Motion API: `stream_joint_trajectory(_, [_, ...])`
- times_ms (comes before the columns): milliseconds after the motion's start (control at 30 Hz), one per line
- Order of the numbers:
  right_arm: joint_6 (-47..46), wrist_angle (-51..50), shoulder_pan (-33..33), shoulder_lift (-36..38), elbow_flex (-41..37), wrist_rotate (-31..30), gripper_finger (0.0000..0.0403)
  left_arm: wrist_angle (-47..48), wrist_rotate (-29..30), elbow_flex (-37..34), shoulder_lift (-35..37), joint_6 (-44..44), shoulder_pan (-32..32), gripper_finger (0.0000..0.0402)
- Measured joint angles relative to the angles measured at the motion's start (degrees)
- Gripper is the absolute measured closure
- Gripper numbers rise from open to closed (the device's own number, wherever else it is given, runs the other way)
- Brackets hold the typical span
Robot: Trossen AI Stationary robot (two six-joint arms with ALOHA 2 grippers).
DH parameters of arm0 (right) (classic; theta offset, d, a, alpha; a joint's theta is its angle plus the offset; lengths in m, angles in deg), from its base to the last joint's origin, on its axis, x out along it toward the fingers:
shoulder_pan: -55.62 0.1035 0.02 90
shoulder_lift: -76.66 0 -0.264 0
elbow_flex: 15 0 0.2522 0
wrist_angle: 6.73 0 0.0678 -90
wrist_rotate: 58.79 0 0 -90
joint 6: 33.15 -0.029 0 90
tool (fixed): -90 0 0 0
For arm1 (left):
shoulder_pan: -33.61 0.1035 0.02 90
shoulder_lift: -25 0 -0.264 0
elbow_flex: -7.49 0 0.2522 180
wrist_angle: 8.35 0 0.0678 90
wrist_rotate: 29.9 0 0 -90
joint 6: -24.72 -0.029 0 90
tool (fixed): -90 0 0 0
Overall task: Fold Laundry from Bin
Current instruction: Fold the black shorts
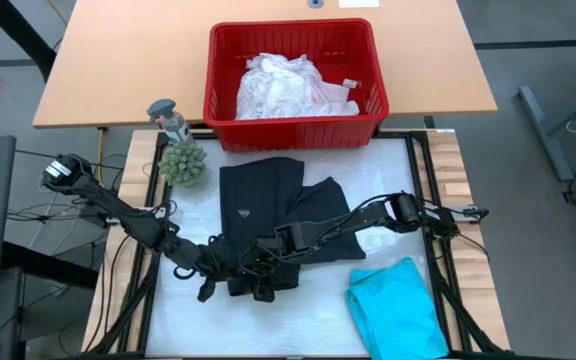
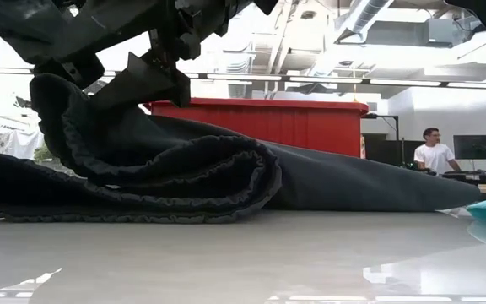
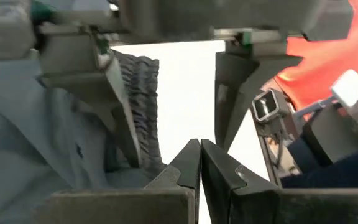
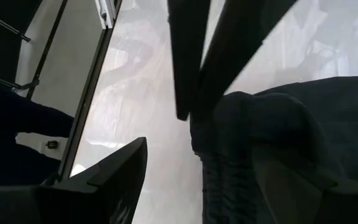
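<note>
The black garment [image 1: 278,200] lies spread on the white table top, its near part doubled over into a thick fold [image 2: 226,173] with a ribbed hem [image 3: 143,93]. Both grippers meet at its near edge. My right gripper [image 3: 179,118] stands wide open around the hem. My left gripper [image 3: 199,152] is shut, its tips just beside the hem, with nothing showing between them. The teal garment [image 1: 398,305] lies folded at the near right. The red bin [image 1: 213,70] stands beyond the table top with white laundry [image 1: 286,85] inside. My right gripper has the black garment's ribbed hem [image 4: 211,155] lying against and over one finger, which the cloth hides; the other finger [image 4: 114,174] stands bare and apart. That edge is raised off the table [image 2: 53,101]; the rest lies flat. Whether my left gripper touches the cloth I cannot tell.
A small green plant [image 1: 182,162] and a grey-topped spray bottle stand at the far left corner. Bare table top [image 1: 298,325] shows along the near edge. In the low view a person [image 2: 433,152] sits in the room far behind.
</note>
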Motion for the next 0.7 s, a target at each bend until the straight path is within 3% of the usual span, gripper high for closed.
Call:
stream_joint_trajectory(433, [-2.5,-1.0,0.1,0.0,0.0,0.0,0.0092,0.2,-0.3,0.0,-8.2,4.8,1.1,0.0402])
stream_joint_trajectory(700, [-6.1,-5.8,-0.1,0.0,0.0,0.0,0.0092,3.0,-1.9,0.0,-8.3,8.8,-1.3,0.0401])
